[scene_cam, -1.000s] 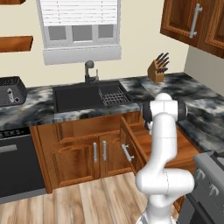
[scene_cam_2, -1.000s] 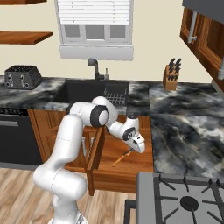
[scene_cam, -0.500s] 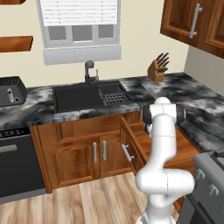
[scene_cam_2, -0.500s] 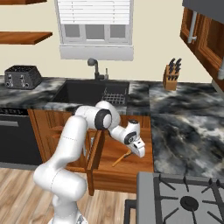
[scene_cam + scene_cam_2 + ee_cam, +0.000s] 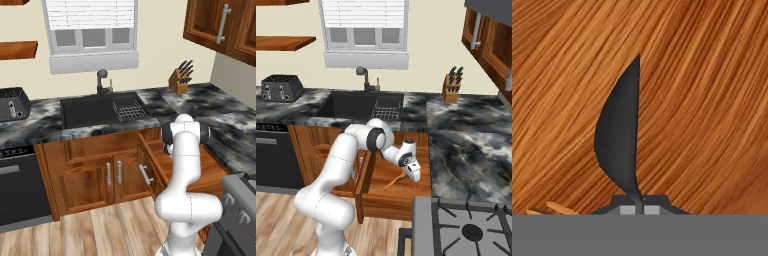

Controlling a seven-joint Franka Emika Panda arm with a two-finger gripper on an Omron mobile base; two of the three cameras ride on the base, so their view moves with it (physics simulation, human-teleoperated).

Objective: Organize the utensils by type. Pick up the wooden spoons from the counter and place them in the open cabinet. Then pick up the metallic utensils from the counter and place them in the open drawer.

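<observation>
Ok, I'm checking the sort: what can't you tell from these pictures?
- Left base view: the arm hides most of the drawer.
- Hand view: dark sliver above the shut gripper, spoon or shadow unclear.
- Right base view: wooden utensil in the drawer, too small to type.

White arm folded forward and down, fingers (image 5: 638, 209) pinched together on a dark spoon's neck.

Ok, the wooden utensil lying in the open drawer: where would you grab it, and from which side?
Probably mid-handle, from straight above. The wooden utensil appears to lie flat and slanted on the drawer floor, so only the sides of its thin handle offer purchase. The claw should straddle it crosswise.
</observation>
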